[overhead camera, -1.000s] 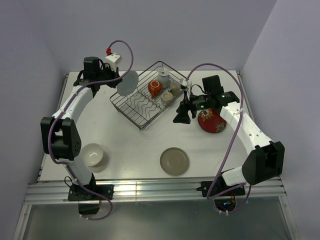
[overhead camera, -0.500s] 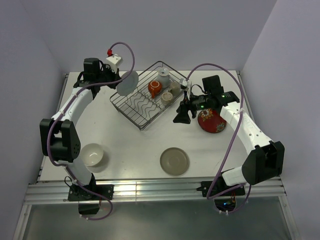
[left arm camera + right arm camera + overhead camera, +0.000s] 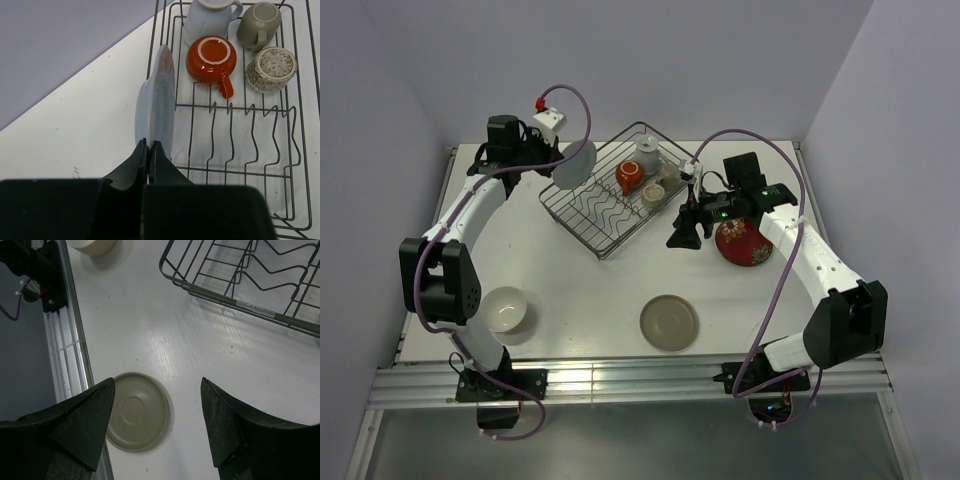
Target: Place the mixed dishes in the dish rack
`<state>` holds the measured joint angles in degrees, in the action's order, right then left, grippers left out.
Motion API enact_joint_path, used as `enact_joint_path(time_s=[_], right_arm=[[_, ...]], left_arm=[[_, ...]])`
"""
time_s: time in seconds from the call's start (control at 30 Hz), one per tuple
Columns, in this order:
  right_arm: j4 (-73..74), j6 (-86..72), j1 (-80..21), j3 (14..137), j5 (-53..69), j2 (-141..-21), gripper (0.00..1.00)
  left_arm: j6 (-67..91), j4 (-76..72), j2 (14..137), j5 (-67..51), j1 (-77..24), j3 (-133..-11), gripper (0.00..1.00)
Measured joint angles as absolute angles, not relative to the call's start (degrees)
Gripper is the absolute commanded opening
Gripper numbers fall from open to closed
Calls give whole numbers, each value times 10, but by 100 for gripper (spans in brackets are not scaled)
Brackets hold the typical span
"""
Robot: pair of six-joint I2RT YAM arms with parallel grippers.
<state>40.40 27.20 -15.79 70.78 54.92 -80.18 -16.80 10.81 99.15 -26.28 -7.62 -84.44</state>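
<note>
My left gripper is shut on the rim of the pale white plate, holding it on edge over the left rim of the dish rack. From above, that plate hangs at the rack's far-left corner. An orange-red mug, a blue-grey cup, a grey cup and a beige cup stand upside down inside. My right gripper is open above the table, beside the dish rack. The red floral plate lies beside it.
A cream bowl sits near the left arm's base at the front left. The olive-grey plate lies near the table's front edge, next to the metal rail. Walls close the table at the back and sides.
The left arm has shifted very slightly with the pale plate in its grip. The right gripper stays open in almost the same place.
</note>
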Motion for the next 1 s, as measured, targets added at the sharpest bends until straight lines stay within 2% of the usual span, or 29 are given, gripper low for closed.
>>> enact_joint_path(time_s=[1.0], right_arm=[[412, 280, -143, 708, 551, -809, 76]], left_arm=[[-200, 105, 968, -255, -75, -846, 0]])
